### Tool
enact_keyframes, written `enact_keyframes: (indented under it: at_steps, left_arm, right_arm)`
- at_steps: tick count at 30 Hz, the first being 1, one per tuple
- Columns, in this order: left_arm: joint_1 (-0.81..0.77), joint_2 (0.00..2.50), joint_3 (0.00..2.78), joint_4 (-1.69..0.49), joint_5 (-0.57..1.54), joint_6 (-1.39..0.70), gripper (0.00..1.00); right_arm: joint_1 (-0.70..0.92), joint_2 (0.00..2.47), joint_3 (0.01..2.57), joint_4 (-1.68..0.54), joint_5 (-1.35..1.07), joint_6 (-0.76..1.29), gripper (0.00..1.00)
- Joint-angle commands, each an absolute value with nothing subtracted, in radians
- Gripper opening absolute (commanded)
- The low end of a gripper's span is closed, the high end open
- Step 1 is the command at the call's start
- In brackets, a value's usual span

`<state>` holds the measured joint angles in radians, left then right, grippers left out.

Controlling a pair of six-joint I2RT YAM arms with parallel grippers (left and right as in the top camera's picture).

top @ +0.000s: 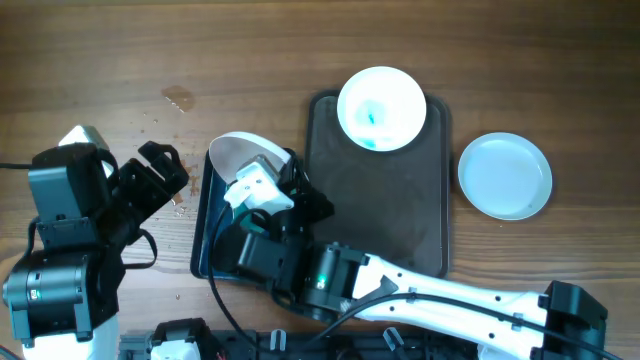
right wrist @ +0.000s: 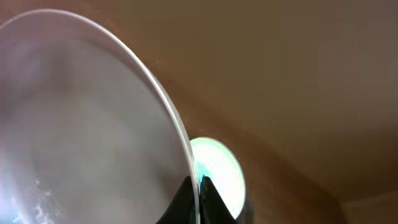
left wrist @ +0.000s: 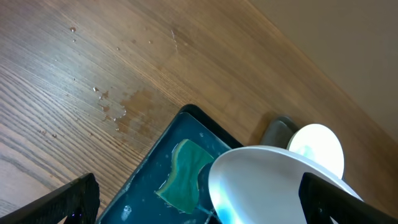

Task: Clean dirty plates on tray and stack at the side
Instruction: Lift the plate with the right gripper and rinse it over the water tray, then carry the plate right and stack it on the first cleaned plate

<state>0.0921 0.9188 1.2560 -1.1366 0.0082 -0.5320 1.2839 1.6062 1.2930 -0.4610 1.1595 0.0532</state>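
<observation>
One plate (top: 238,156) hangs tilted over the blue tray (top: 204,240), its rim pinched between the fingers of the right gripper (top: 268,170); the right wrist view shows the two dark fingertips closed on the plate's edge, with small water beads on the plate's face. Under it, in the left wrist view, a green sponge (left wrist: 183,174) lies in the wet blue tray. Just to the right sits the brown tray (top: 380,220), and a second plate (top: 381,108) with a teal smear in its middle rests at the tray's far end. The rest of the brown tray is partly covered by the right arm, which reaches across its near left corner. A third plate (top: 505,176), with no smear showing, lies flat on the counter (top: 100,60) just beside the brown tray's right rim. The left gripper (top: 160,172) hovers over the counter left of the blue tray, its fingers spread wide and holding nothing. Droplets (top: 178,98) and a damp patch mark the wood near it.
</observation>
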Motion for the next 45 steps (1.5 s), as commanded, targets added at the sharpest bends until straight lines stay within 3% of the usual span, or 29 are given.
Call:
enact_keyframes:
  at_steps: [1,4,26,30,32,35,39,41,45]
  left_arm:
    - [0.097,0.917,1.269,-1.135,-0.001,-0.528,1.00]
    - [0.097,0.917,1.269,-1.135,-0.001,-0.528,1.00]
    - [0.097,0.917,1.269,-1.135,-0.001,-0.528,1.00]
    - [0.097,0.917,1.269,-1.135,-0.001,-0.528,1.00]
    - [0.097,0.917,1.269,-1.135,-0.001,-0.528,1.00]
    - [0.097,0.917,1.269,-1.135,-0.001,-0.528,1.00]
    - [0.097,0.917,1.269,-1.135,-0.001,-0.528,1.00]
    - [0.097,0.917,1.269,-1.135,-0.001,-0.528,1.00]
    - [0.097,0.917,1.269,-1.135,-0.001,-0.528,1.00]
  right_arm:
    - [1.301,1.574,1.312,-0.408,1.284,-0.034,0.04]
    - [1.309,1.574,1.312,-0.375,1.291,-0.105,0.04]
    - [1.317,1.574,1.312,-0.374,1.290,-0.104,0.04]
    - [1.278,1.575,1.311,-0.380,1.277,0.017,0.04]
    - [1.199,1.575,1.311,-0.429,1.124,0.178,0.04]
    - [0.977,1.574,1.312,-0.530,0.465,0.360,0.04]
    - [0.682,1.493,1.312,-0.530,-0.192,0.370,0.04]
    - [0.516,1.419,1.312,-0.540,-0.367,0.394,0.04]
    - [0.103,1.317,1.312,-0.722,-0.392,0.475,0.04]
